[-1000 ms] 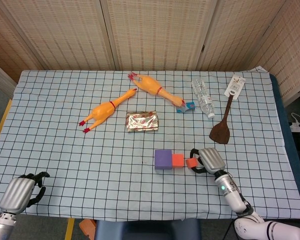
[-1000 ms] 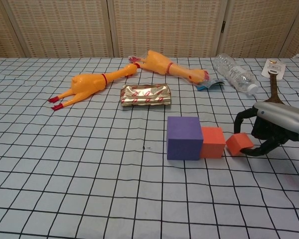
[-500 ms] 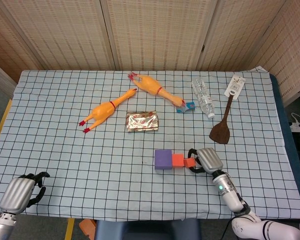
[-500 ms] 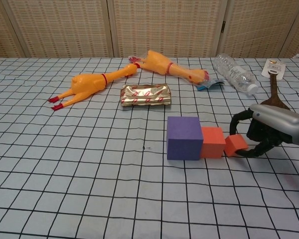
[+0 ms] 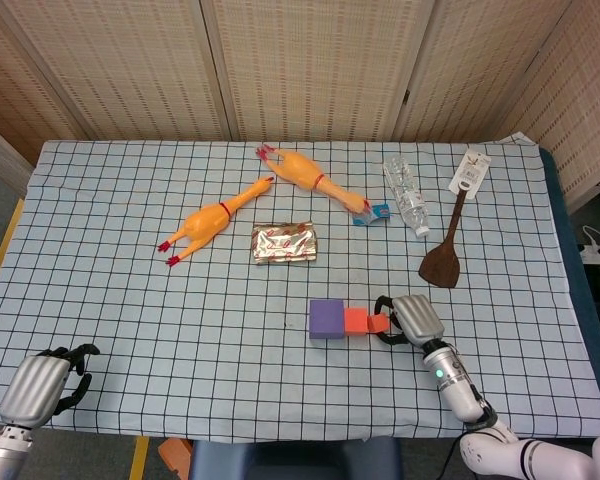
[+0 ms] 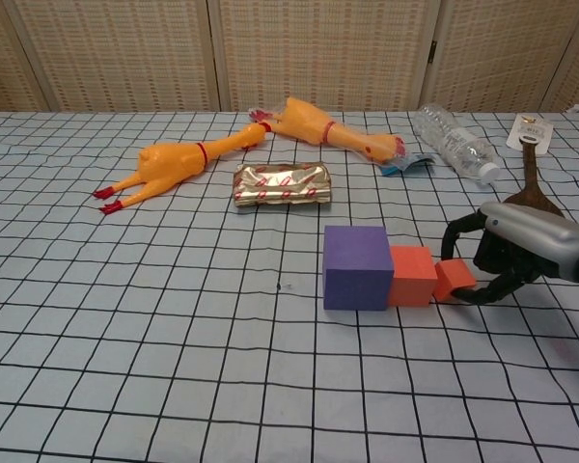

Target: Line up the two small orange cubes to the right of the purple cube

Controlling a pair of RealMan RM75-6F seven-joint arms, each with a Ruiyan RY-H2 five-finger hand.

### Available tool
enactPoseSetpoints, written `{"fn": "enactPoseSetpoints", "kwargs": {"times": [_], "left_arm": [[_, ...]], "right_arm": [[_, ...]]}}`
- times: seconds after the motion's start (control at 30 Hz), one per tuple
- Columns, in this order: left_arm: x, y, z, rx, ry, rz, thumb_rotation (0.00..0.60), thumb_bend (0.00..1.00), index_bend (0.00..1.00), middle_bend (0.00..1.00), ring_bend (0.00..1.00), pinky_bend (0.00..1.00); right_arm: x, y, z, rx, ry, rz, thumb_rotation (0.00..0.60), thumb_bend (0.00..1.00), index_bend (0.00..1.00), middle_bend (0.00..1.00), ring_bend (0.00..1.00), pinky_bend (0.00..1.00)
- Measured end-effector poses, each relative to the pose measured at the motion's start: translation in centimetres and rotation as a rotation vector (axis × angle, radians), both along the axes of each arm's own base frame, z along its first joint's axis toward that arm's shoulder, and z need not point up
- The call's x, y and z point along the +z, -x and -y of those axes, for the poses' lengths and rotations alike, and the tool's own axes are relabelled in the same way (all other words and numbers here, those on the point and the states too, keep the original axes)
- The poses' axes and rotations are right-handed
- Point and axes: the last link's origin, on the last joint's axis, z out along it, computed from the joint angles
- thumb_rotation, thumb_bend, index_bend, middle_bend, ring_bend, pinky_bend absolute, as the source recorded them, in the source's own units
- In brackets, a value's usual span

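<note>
The purple cube (image 5: 327,318) (image 6: 358,266) stands near the table's front middle. One small orange cube (image 5: 355,320) (image 6: 411,276) sits flush against its right side. A second small orange cube (image 5: 377,324) (image 6: 454,279) touches the first on the right, slightly turned. My right hand (image 5: 412,320) (image 6: 507,257) grips this second cube, fingers curled around its far and near sides. My left hand (image 5: 45,383) rests at the table's front left corner with fingers curled in, holding nothing.
Two rubber chickens (image 5: 212,223) (image 5: 313,179) lie at the back middle, a foil packet (image 5: 285,243) in front of them. A plastic bottle (image 5: 407,196) and a brown spatula (image 5: 447,250) lie at the back right.
My right hand has slid the second orange cube leftwards until it meets the first orange cube. The left hand has not moved.
</note>
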Motion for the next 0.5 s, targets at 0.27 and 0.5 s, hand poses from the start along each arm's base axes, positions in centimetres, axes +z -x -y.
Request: {"fn": "enactPoseSetpoints", "kwargs": {"times": [0.27,0.5], "left_arm": [[0.01,-0.08,0.04,-0.003,0.000,0.003,0.600,0.45,0.37,0.56,0.50,0.56],[0.05,-0.09,0.05,-0.003,-0.001,0.004,0.600,0.45,0.37,0.56,0.50,0.56]], "right_arm": [[0.02,0.05,0.01,0.006,-0.005,0.003,0.600,0.25,0.42,1.00,0.88,1.00],[0.84,0.02,-0.08,0.017,0.003,0.013,0.600,0.25,0.33,1.00,0.88,1.00]]}}
